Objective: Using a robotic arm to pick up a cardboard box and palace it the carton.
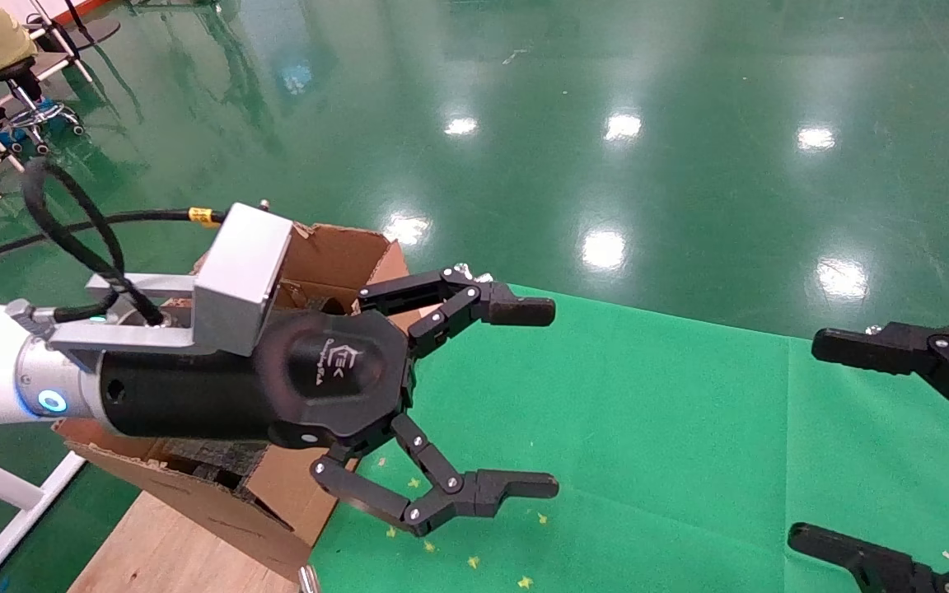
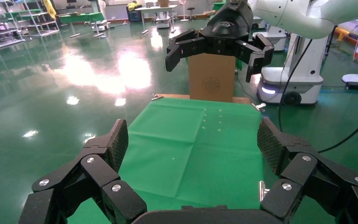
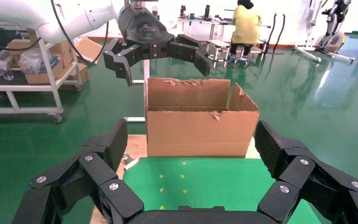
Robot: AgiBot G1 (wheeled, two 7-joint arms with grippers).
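The carton (image 1: 343,255), large, brown and torn at the flaps, stands open at the left end of the table, also in the right wrist view (image 3: 200,126). My left gripper (image 1: 554,399) on its white arm hangs open and empty just past the carton's right wall, above the green cloth (image 1: 647,428). In the right wrist view the left gripper (image 3: 163,72) hovers above the carton. A brown cardboard box (image 2: 211,81) with a round mark stands upright at the table's far right end, behind my right gripper (image 2: 212,65). The right gripper (image 1: 804,442) is open and empty.
Dark foam (image 1: 211,465) shows inside the carton. Bare wooden tabletop (image 1: 161,552) lies left of the cloth. A person in yellow (image 3: 245,23) sits beyond the carton. A shelf cart (image 3: 28,60) and a white robot base (image 2: 284,88) stand on the green floor.
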